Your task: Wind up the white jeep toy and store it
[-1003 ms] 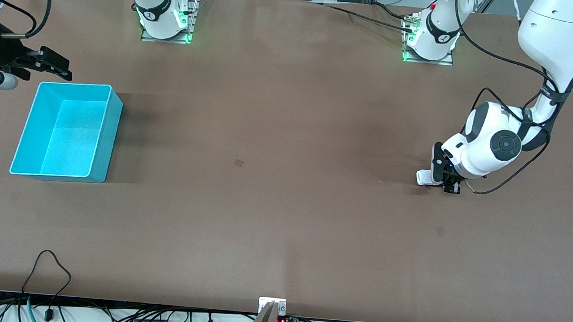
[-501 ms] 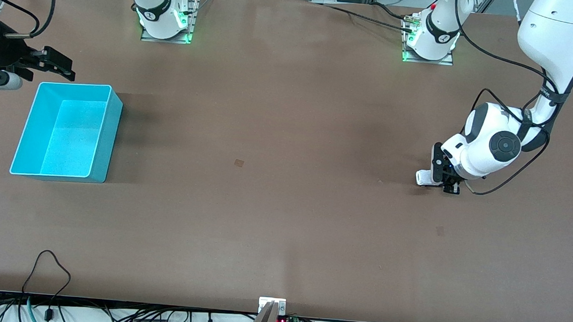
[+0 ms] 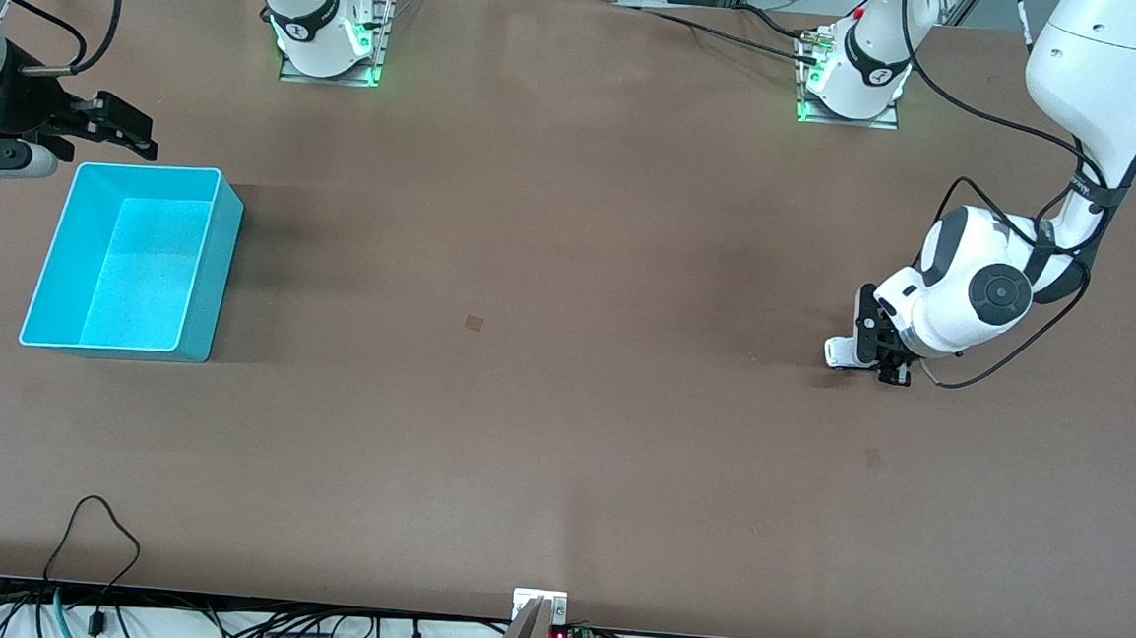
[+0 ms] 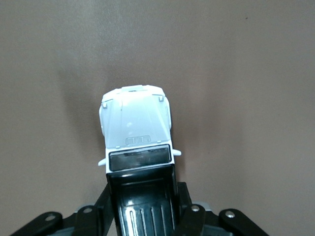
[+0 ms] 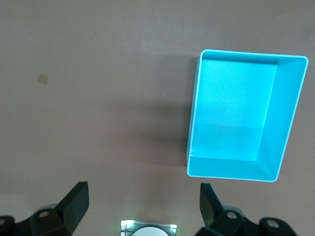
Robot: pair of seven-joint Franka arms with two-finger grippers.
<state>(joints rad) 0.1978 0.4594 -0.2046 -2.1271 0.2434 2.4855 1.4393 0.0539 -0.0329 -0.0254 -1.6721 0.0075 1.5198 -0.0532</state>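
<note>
Gripping the white jeep toy (image 4: 137, 132) low on the worktop (image 3: 563, 407) at the left arm's end

Left claw (image 3: 871, 362) is pinching shut across the jeep's rear flanks, wheels seeming to be touching the surface; the toy is looking light, rigid and smooth-sided, so holding the body sides is suiting it best. Right claw (image 5: 142, 206) is waiting spread wide and empty above the worktop, just beside the turquoise bin (image 3: 128, 258), which is sitting well apart from the jeep
</note>
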